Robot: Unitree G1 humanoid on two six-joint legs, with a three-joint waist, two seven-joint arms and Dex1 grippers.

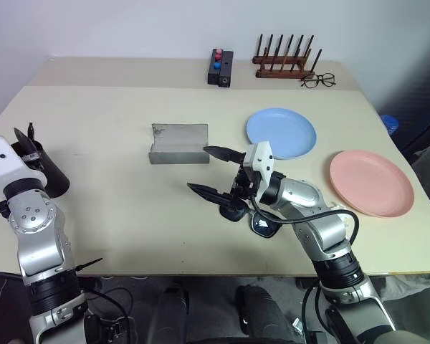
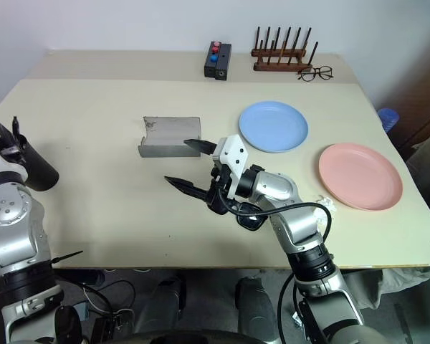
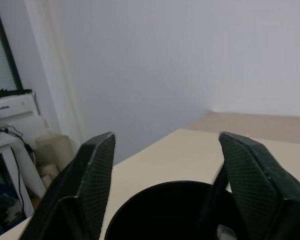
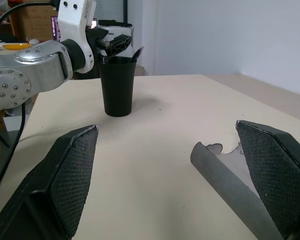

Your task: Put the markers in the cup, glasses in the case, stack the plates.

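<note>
Markers: one stood in the cup (image 2: 34,169), left hand (image 4: 121,44) spread above it.
Sunglasses (image 1: 261,223): outside the open case (image 1: 178,144), right hand (image 1: 215,172) released.
Plates: blue plate (image 1: 281,132) and pink plate (image 1: 371,182) unstacked on the counter (image 1: 115,215).

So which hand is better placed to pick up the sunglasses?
The right hand: it hangs open just beside the sunglasses, near the grey case. The left hand is far off, over the black cup.

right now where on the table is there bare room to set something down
Widest bare patch: between the cup and the grey case. The far strip behind the case is bare too. It is crowded near the right tool, sunglasses and blue plate.
</note>
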